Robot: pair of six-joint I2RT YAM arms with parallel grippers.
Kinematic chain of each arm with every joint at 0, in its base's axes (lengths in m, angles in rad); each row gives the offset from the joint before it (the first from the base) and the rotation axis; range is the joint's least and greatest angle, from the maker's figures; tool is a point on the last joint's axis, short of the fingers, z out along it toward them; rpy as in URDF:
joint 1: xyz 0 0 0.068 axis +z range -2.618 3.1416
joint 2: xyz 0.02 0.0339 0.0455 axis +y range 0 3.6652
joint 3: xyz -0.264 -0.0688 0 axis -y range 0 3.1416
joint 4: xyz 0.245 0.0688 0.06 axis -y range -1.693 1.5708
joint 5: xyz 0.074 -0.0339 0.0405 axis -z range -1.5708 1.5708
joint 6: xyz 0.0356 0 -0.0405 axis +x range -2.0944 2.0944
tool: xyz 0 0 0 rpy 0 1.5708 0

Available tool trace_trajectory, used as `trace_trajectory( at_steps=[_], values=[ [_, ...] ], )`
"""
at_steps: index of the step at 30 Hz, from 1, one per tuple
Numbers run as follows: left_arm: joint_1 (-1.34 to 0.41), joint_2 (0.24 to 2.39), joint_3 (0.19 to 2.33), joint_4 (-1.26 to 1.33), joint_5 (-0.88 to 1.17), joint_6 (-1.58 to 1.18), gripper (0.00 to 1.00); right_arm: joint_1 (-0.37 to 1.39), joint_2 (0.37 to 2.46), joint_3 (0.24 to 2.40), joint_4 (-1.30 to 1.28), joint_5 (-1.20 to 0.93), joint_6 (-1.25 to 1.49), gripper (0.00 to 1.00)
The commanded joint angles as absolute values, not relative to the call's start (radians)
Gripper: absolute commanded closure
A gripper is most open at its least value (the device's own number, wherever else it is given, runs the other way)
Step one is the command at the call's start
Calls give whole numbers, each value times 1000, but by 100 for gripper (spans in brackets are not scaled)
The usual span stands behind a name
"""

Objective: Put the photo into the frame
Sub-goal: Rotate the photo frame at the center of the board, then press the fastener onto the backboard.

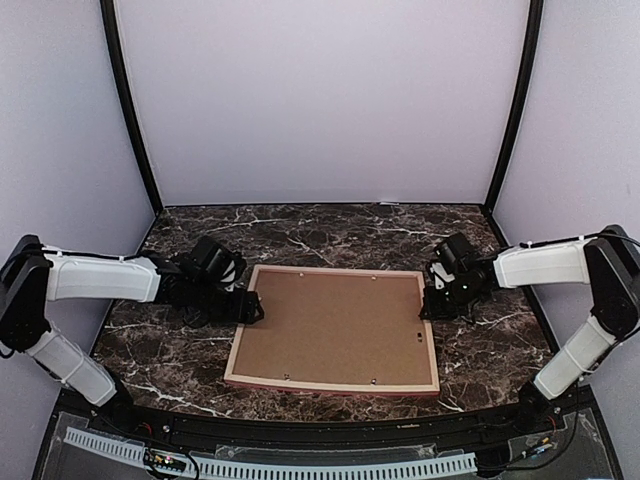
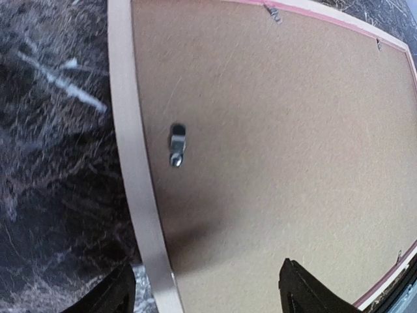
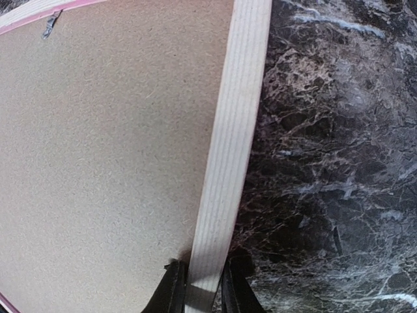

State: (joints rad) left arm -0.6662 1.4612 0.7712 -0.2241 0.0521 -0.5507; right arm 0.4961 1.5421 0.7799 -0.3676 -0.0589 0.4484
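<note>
A: Where is the frame (image 1: 331,384)?
B: Face-down mid-counter (image 1: 330,228), marble showing past every edge.
A: And the arms?
B: The right end effector (image 3: 199,287) pinches its 3 o'clock rail; the left end effector (image 2: 207,274), released, straddles the 9 o'clock rail.

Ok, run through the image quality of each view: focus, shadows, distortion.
Top external: evenly lit, sharp, no glare on the frame. Left wrist: the marble table is blurred, the frame's rail bows from lens distortion, and a soft shadow sits on the backing board. Right wrist: rail grain and marble are crisp, with a dark shadow by the right pincer.
</note>
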Motion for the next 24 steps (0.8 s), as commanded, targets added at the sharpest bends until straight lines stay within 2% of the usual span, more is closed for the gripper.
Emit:
trace_trajectory(
  at_steps=[1, 8, 19, 24],
  values=[
    [-633, 1534, 876, -289, 12, -439, 21, 492, 1570, 805, -370, -47, 401, 81],
    [-558, 1668, 997, -307, 12, -376, 21, 492, 1578, 819, -367, -59, 400, 81],
    [-542, 1768, 1075, -300, 48, -330, 22, 492, 1580, 816, -366, -61, 402, 82],
    [-543, 1783, 1077, -315, 25, -330, 26, 492, 1575, 807, -365, -60, 402, 82]
  ],
)
